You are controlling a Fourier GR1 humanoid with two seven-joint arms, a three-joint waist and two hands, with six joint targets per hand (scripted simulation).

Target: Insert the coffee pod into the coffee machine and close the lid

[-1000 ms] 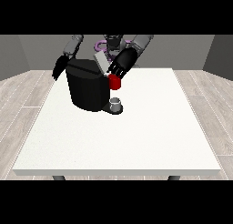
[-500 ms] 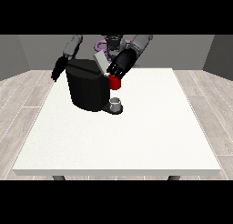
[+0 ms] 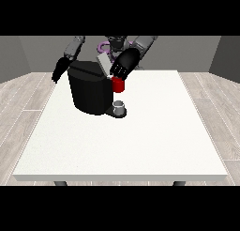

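Note:
The black coffee machine [image 3: 89, 90] stands on the white table [image 3: 140, 141] at the back left. Its grey lid [image 3: 103, 64] is tilted up at the top. The hand at the view's right [image 3: 124, 65] is right beside the raised lid, above a red thing at the machine [image 3: 118, 85]. A small grey thing [image 3: 120, 106] sits on the machine's base below that. The hand at the view's left [image 3: 60, 70] hangs beside the machine's left side with straight fingers pointing down, holding nothing.
The robot's torso [image 3: 112, 43] is behind the machine at the table's far edge. The white tabletop stretches to the right and towards the camera. A wooden floor surrounds the table.
The hand at the view's right has edged slightly left, closer to the lid. The other hand and the machine look the same.

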